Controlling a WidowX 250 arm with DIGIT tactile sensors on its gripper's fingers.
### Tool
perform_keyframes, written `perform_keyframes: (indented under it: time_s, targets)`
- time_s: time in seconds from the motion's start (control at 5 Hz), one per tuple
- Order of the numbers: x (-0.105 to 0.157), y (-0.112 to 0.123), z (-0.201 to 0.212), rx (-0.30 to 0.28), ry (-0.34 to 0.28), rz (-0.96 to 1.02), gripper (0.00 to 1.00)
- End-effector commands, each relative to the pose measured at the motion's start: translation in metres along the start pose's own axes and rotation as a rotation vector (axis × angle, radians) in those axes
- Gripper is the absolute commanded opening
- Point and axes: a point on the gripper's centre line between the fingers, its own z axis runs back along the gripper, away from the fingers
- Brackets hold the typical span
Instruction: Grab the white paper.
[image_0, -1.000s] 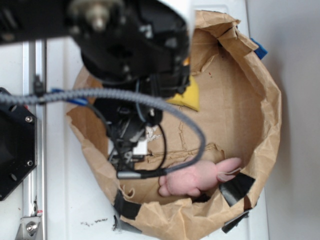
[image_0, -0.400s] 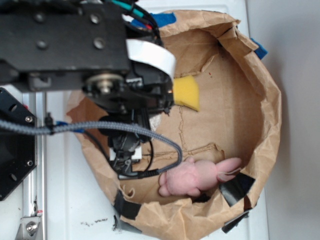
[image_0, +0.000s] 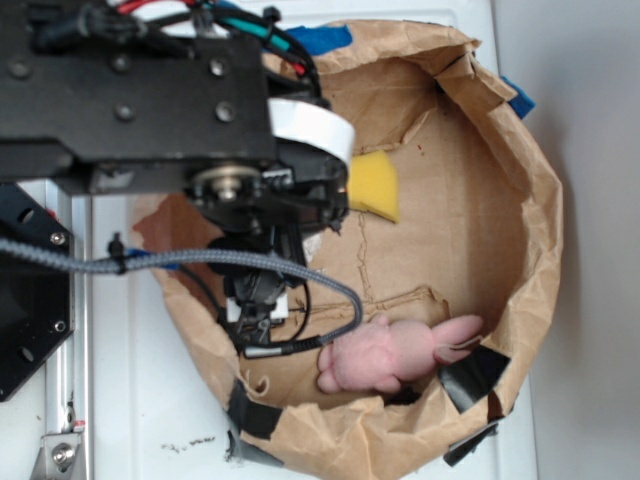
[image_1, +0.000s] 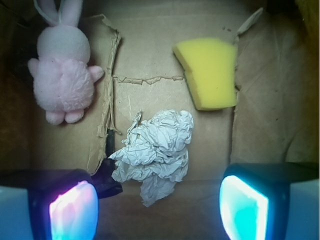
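Note:
The white paper (image_1: 157, 150), a crumpled off-white wad, lies on the brown paper floor at the centre of the wrist view. My gripper (image_1: 157, 210) hangs above it and stands open. Its two lit pads, pink-blue (image_1: 72, 212) on the left and cyan (image_1: 244, 207) on the right, sit at the bottom corners. The wad's lower tip reaches toward the gap between them, touching neither. In the exterior view the arm covers the paper, and the gripper (image_0: 258, 308) points down inside the bag's left side.
A torn brown paper bag (image_0: 525, 200) forms a walled basin around everything. A yellow sponge wedge (image_1: 210, 72) (image_0: 372, 185) lies beyond the paper to the right. A pink plush bunny (image_1: 62, 75) (image_0: 395, 355) lies to the left. Black tape (image_1: 107, 175) sits beside the wad.
The arm's upper links have swung across the exterior view and now cover more of the bag's left side. The gripper stays over the same spot, shifting only slightly.

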Motion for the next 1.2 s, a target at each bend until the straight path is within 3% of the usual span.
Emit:
perform_keyframes:
  time_s: [0.0, 0.8, 1.0]
  targets:
    - [0.005, -0.008, -0.015, -0.011, -0.079, 0.052, 1.00]
    - [0.026, 0.000, -0.065, 0.039, -0.044, 0.010, 1.00]
    - [0.023, 0.002, -0.068, 0.042, -0.065, 0.006, 0.00]
